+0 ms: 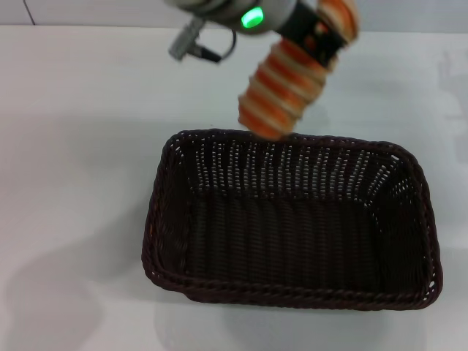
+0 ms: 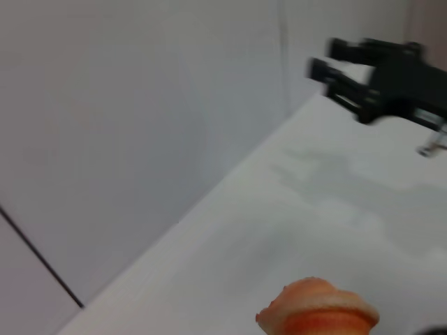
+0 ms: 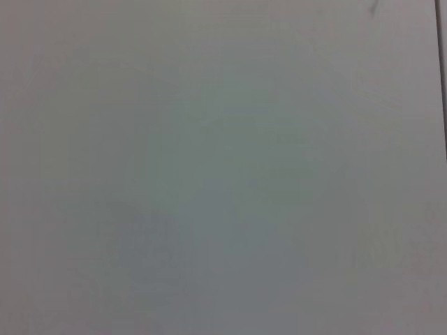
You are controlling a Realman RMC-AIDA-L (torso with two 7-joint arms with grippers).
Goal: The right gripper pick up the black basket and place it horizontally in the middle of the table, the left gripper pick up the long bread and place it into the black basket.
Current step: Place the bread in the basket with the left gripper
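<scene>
The black basket [image 1: 292, 227] lies lengthwise across the middle of the white table [image 1: 73, 146], empty. My left gripper [image 1: 319, 35], on the arm with the green light, is shut on the long bread [image 1: 281, 91] and holds it tilted in the air above the basket's far rim. One end of the bread also shows in the left wrist view [image 2: 318, 314]. That view shows my right gripper [image 2: 325, 60] far off above the table, its two fingers apart and empty. It does not show in the head view.
A grey wall [image 2: 140, 105] rises behind the table's far edge. The right wrist view shows only a plain pale surface [image 3: 223, 167].
</scene>
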